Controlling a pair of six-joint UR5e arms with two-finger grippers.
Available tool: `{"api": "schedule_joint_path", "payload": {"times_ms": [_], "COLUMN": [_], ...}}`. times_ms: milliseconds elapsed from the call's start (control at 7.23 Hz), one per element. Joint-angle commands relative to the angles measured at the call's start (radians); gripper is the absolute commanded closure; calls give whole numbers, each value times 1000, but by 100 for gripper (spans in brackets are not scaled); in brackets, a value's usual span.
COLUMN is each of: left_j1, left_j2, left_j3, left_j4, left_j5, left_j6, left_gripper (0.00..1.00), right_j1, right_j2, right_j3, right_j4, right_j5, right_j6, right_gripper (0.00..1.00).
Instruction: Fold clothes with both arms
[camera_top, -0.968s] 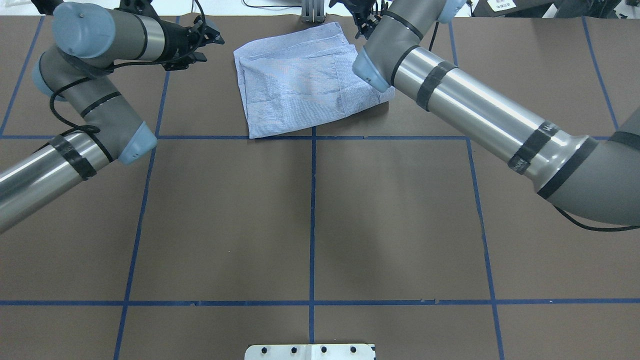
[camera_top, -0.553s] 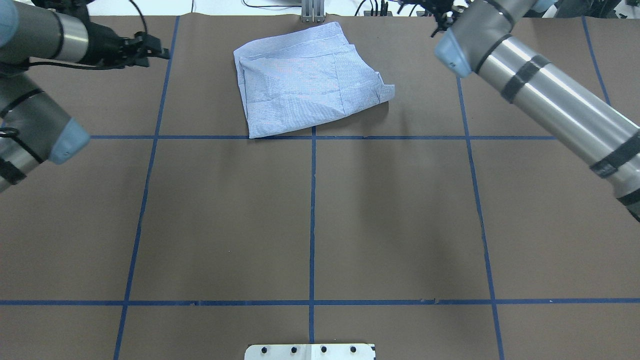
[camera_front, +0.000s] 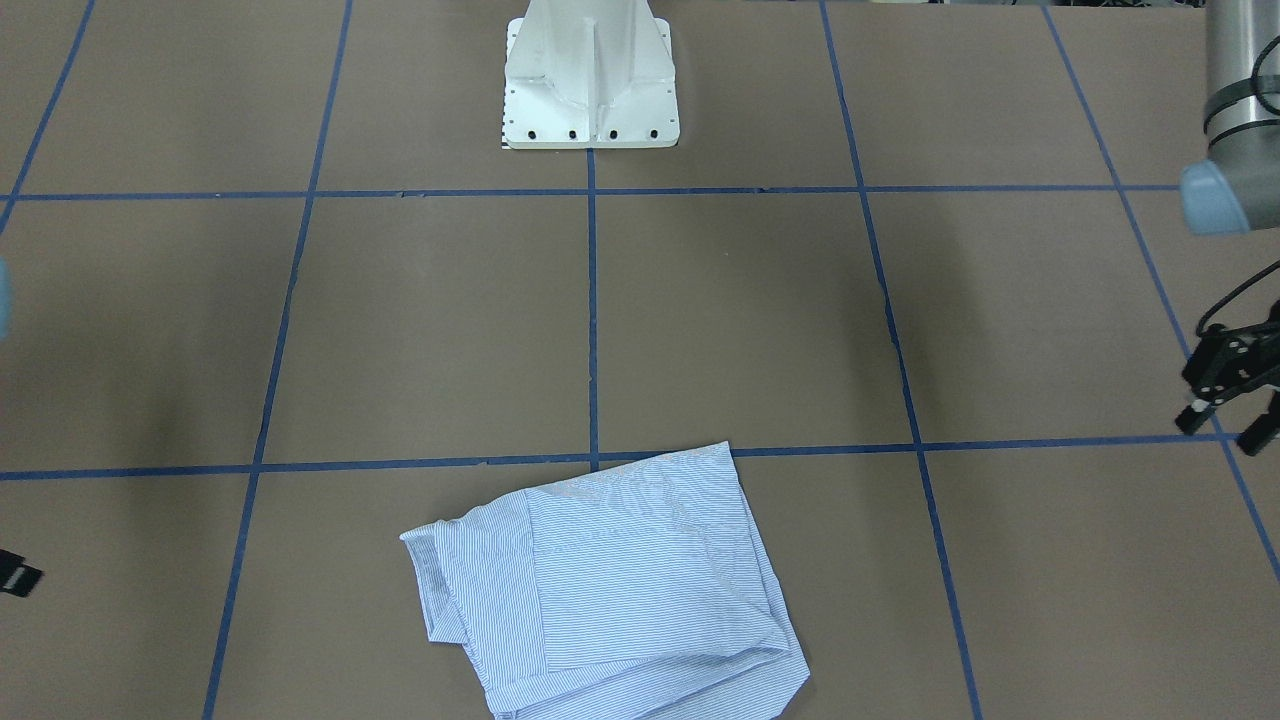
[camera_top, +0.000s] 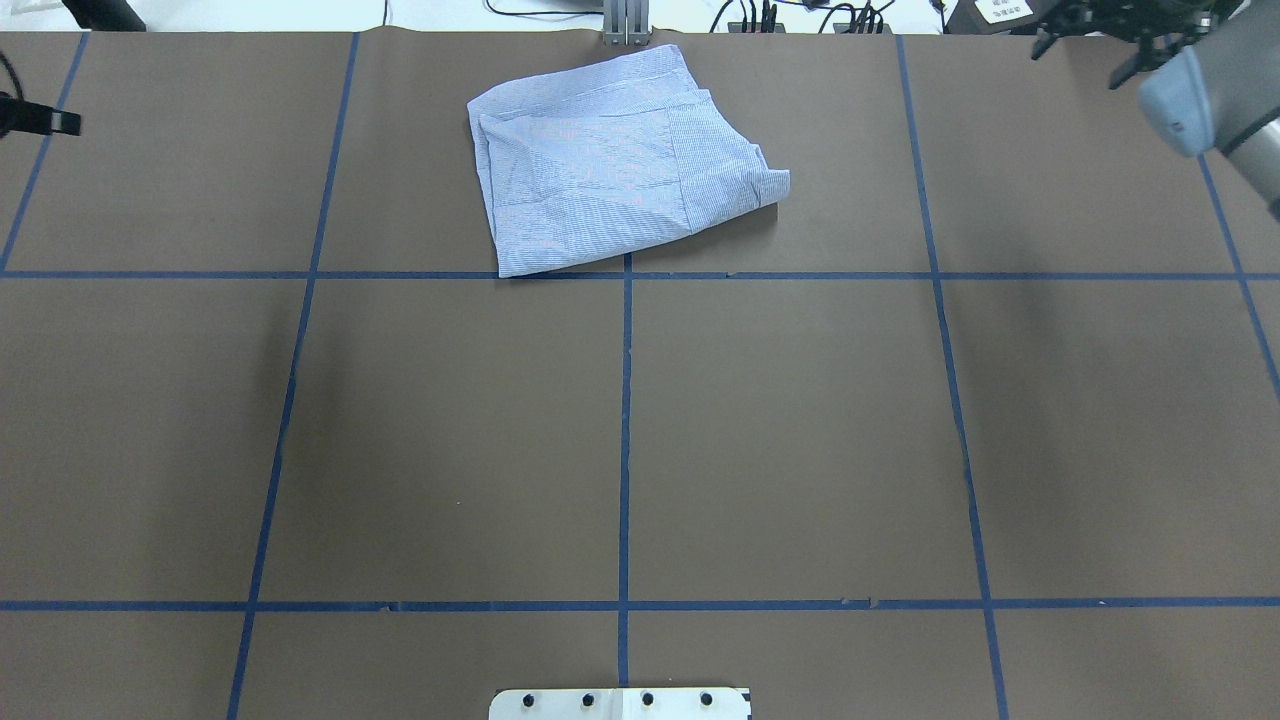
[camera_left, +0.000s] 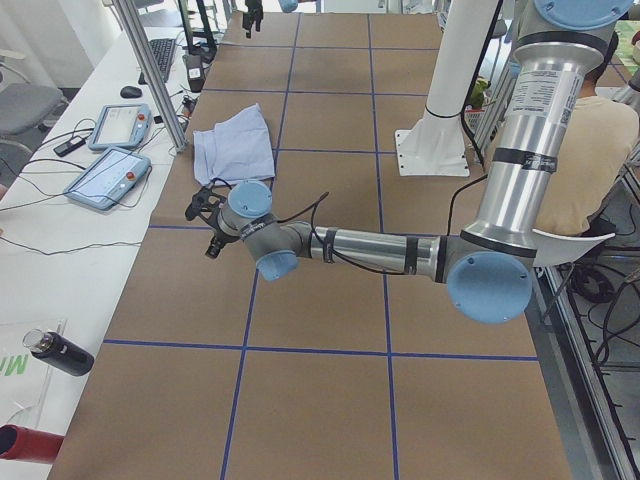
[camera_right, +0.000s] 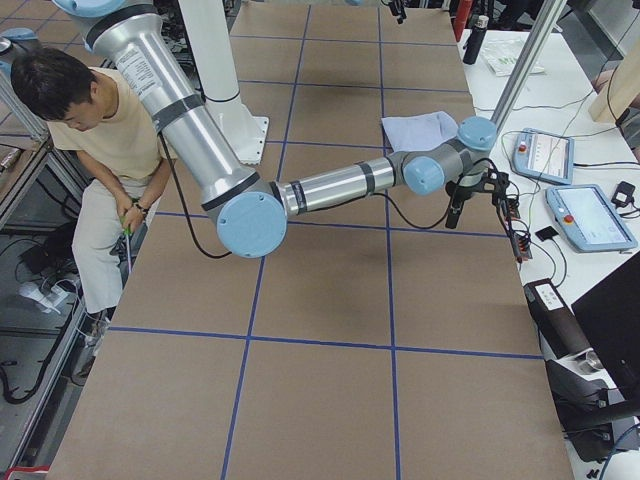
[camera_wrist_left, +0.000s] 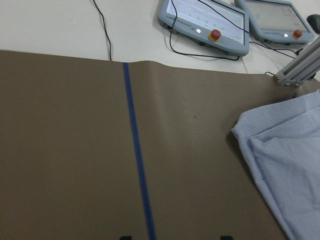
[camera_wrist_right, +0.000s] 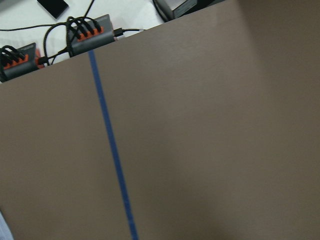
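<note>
Lying folded, shirt (camera_top: 620, 160) is far from left hand (camera_front: 1218, 428), right hand (camera_top: 1080, 50).

**Right wrist view: brown mat, blue line, cable hubs at the far edge**

A matte brown table cover (camera_wrist_right: 210, 140) fills most of the view. One dark blue tape line (camera_wrist_right: 114, 150) runs from upper left down to the bottom edge, slightly slanted. Past the cover's top edge lies a white tabletop (camera_wrist_right: 20, 20). On it, just beside the cover, sit two black cable hubs with orange plugs (camera_wrist_right: 90, 35) (camera_wrist_right: 20, 57), linked by looped black cables (camera_wrist_right: 55, 30). A flat black object (camera_wrist_right: 52, 6) and a dark grey box (camera_wrist_right: 180, 6) are cut off at the top. The pale sliver (camera_wrist_right: 1, 227) at the bottom-left edge is too small to identify.
</note>
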Motion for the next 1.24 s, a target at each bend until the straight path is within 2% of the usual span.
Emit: {"api": "schedule_joint_path", "payload": {"times_ms": [0,138,277,415,553,692,968,1107], "left_j1": [-137,-182,-188,-202,-234,-251,-248,-248], "left_j2": [36,35,32,38,47,111,209,245], "left_j3": [-1,-5,-22,-39,-41,-100,-235,-252], "left_j4": [150,260,366,423,456,458,458,446], "left_j5": [-23,-26,-28,-75,-142,-155,-144,-149], "left_j6": [307,395,432,437,437,435,429,437], "left_gripper": [24,1,1,1,1,1,1,1], "right_j1": [121,157,189,201,203,206,195,195], "right_j2": [-209,-325,-435,-531,-626,-683,-656,-639], "right_j3": [57,112,172,260,355,413,387,383], "right_j4": [-2,-1,-1,-1,-2,-2,-27,-45], "right_j5": [33,33,32,33,33,33,35,38], "right_j6": [-357,-469,-574,-597,-598,-598,-595,-596], "right_gripper": [0,0,0,0,0,0,0,0]}}
